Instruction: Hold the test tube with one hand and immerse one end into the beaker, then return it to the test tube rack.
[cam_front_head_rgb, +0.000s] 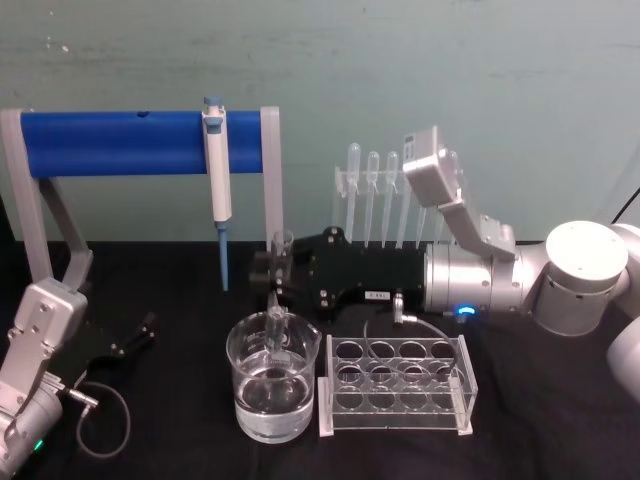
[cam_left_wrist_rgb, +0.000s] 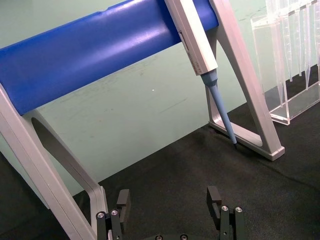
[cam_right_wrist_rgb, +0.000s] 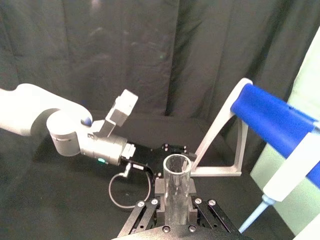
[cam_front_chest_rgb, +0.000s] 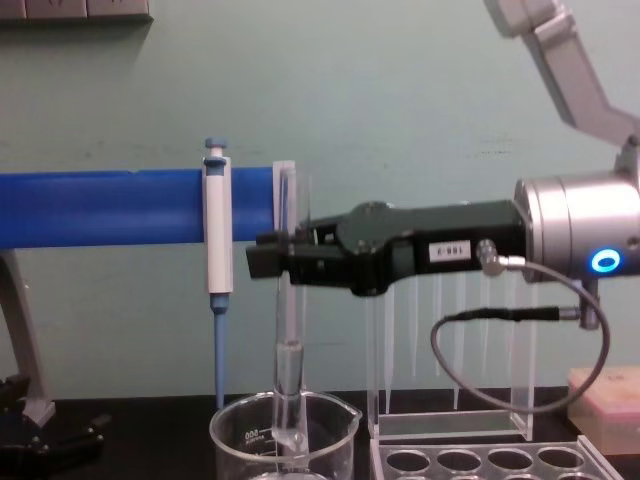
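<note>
The test tube (cam_front_head_rgb: 279, 262) stands upright, a clear glass tube with its open rim up, and my right gripper (cam_front_head_rgb: 272, 272) is shut on its upper part. Its rounded lower end hangs inside the beaker (cam_front_head_rgb: 300, 385), below the rim. I cannot tell whether it touches the water. From the side, the test tube (cam_front_chest_rgb: 287, 330) drops from the right gripper (cam_front_chest_rgb: 268, 262) into the beaker (cam_front_chest_rgb: 335, 425). The right wrist view looks down on the test tube (cam_right_wrist_rgb: 176, 192), clamped between black fingers (cam_right_wrist_rgb: 159, 187). My left gripper (cam_front_head_rgb: 140, 336) rests open at the table's left, its fingers (cam_left_wrist_rgb: 122, 200) holding nothing.
A clear multi-hole rack (cam_front_head_rgb: 395, 385) stands right of the beaker. Behind is a blue bar on a grey stand (cam_front_head_rgb: 120, 142) with a hanging pipette (cam_front_head_rgb: 217, 180). A holder of thin plastic pipettes (cam_front_head_rgb: 375, 195) sits at the back, behind my right arm. A cable (cam_front_head_rgb: 100, 420) loops by the left wrist.
</note>
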